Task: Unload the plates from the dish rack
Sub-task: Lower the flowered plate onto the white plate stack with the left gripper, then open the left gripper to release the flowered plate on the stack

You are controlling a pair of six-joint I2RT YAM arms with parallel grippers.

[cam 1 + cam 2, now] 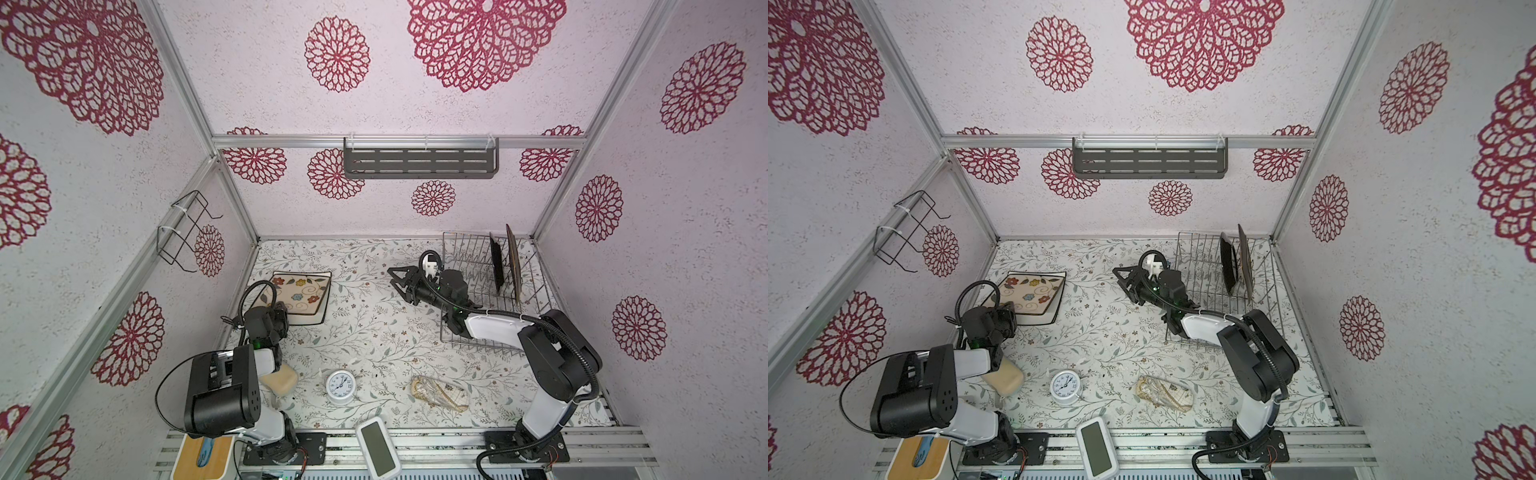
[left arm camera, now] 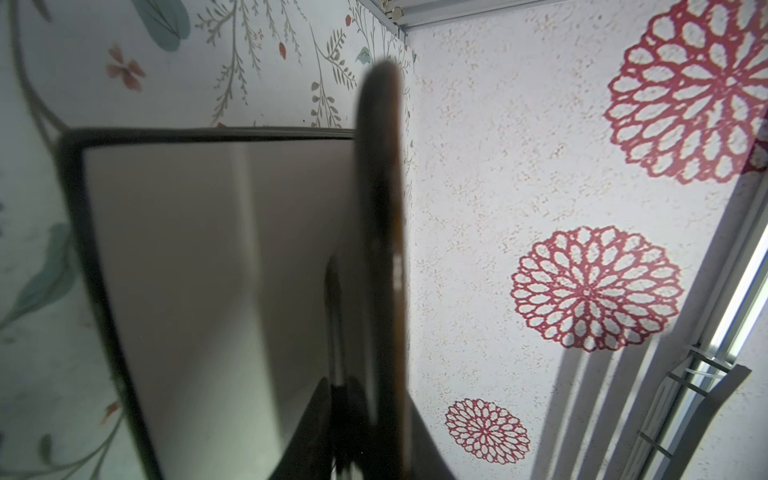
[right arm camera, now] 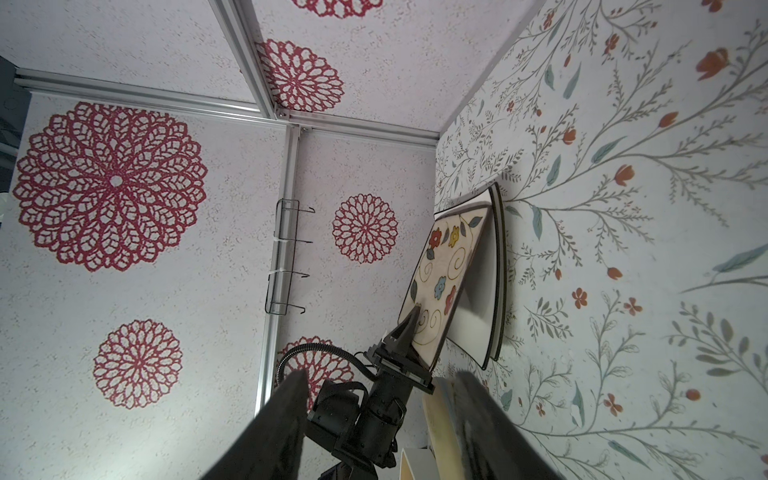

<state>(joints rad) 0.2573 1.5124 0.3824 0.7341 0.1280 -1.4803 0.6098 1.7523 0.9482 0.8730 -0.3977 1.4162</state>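
Note:
The silver dish rack stands at the back right in both top views. Two plates stand upright in it: a dark square one and a round brown-rimmed one. At the back left, a flower-painted plate rests tilted on a white, dark-rimmed plate. My left gripper is opening at the painted plate's near edge, letting it go. My right gripper hangs open and empty just left of the rack.
A small white clock, a beige block and a patterned pouch lie near the front. A white screen device and a wood-topped box sit on the front rail. A black wire holder and a grey slotted shelf hang on the walls.

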